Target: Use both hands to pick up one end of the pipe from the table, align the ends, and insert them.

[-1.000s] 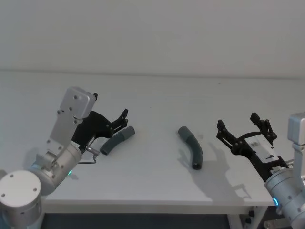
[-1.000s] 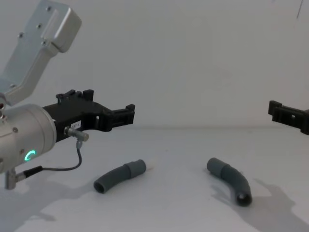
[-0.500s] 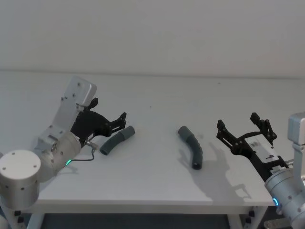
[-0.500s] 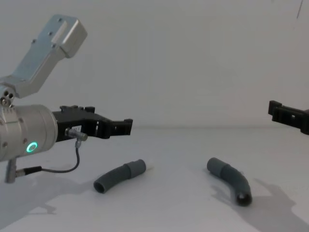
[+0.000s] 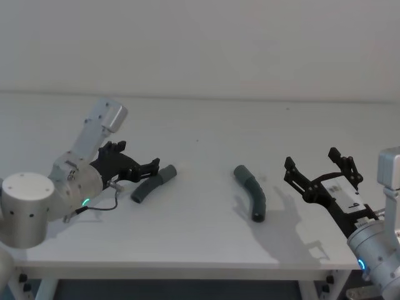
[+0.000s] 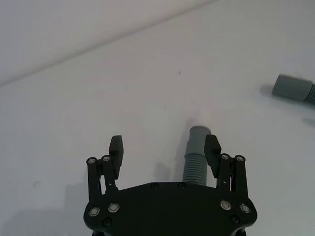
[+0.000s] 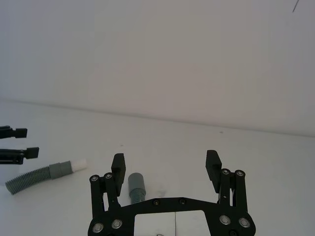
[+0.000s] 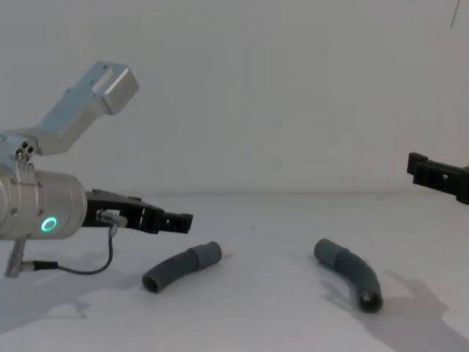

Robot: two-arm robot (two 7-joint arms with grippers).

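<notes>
**Ana:** On the counter, where are the two hose pieces lying?

**Ben:** Well apart. The left hose piece is lying beneath the left end effector, with its cuff pointing toward the middle. The right hose piece is curving near the right end effector.

**Ana:** Why is the left one hanging so low?

**Ben:** I'm judging that it is lining up a grip. Its fingers are gaping wide and holding nothing, and the ribbed part is running between them (closer to one finger than the other, going by the left wrist view). Nothing is touching.

**Ana:** And the right?

**Ben:** It is hovering near the front edge, spread just as wide and empty, facing its piece and probably waiting for its turn.

**Ana:** Is anything proving hard to make out?

**Ben:** The white tip is nearly vanishing against the pale counter. The chest view's edge is cutting off the right end effector, and the left end effector's body is hiding the ribbed far end in its wrist view.
</notes>
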